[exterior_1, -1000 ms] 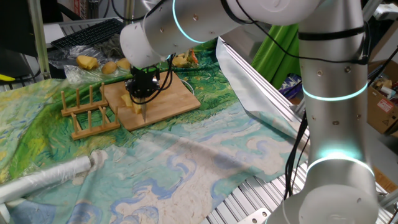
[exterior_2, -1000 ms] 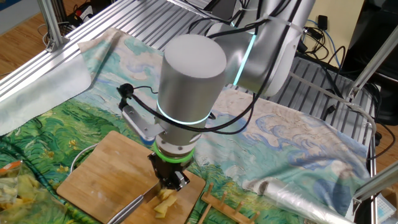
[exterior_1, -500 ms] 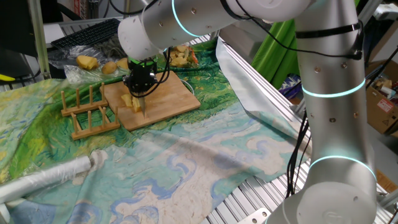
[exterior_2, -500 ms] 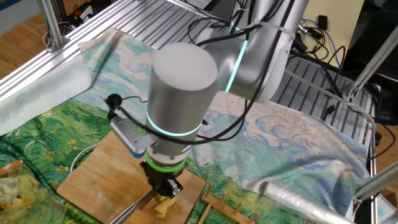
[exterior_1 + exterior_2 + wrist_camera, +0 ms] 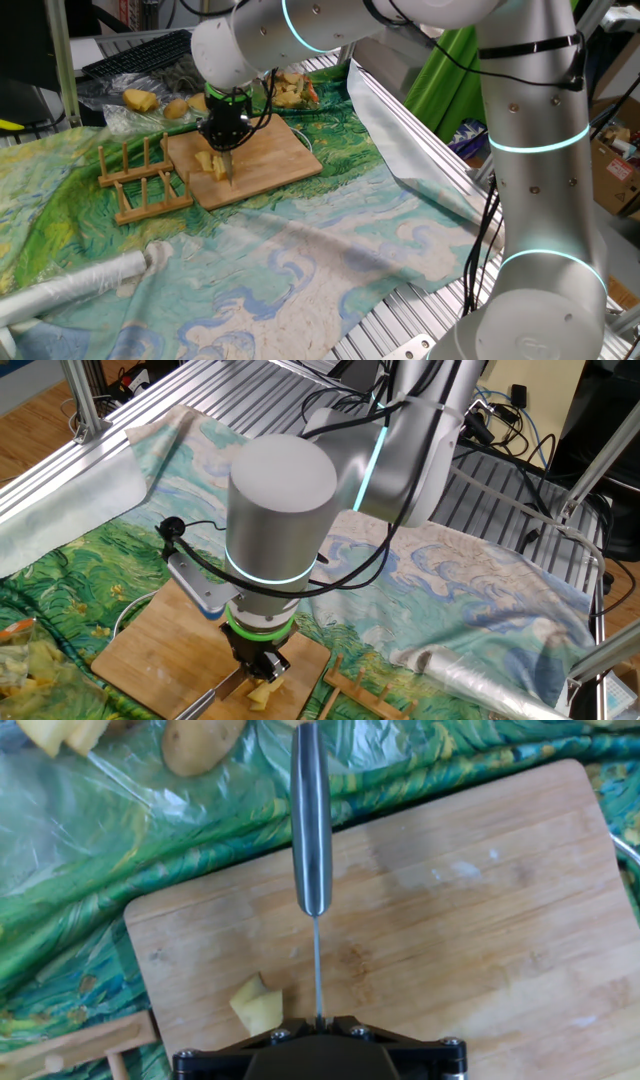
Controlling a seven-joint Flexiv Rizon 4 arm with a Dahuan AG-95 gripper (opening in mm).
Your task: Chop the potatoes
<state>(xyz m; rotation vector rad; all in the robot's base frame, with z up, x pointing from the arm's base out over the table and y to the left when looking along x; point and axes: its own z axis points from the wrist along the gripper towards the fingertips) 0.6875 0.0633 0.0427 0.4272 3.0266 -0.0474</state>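
The cutting board (image 5: 480, 920) is pale wood with fine straight grain, matt, with faint whitish smears on its surface. The knife (image 5: 311, 820) has a smooth steel handle with a soft satin shine and a thin metal blade. The potato piece (image 5: 257, 1005) shows moist, pale-yellow flesh with rough cut faces. The tablecloth (image 5: 300, 260) is printed cloth, matt and wrinkled. The small rack (image 5: 140, 180) is bare light wood. The arm (image 5: 280, 510) has smooth, slightly glossy grey casing. A clear plastic bag (image 5: 70, 810) looks shiny and crinkled. The table frame (image 5: 400, 320) is ribbed bare metal.
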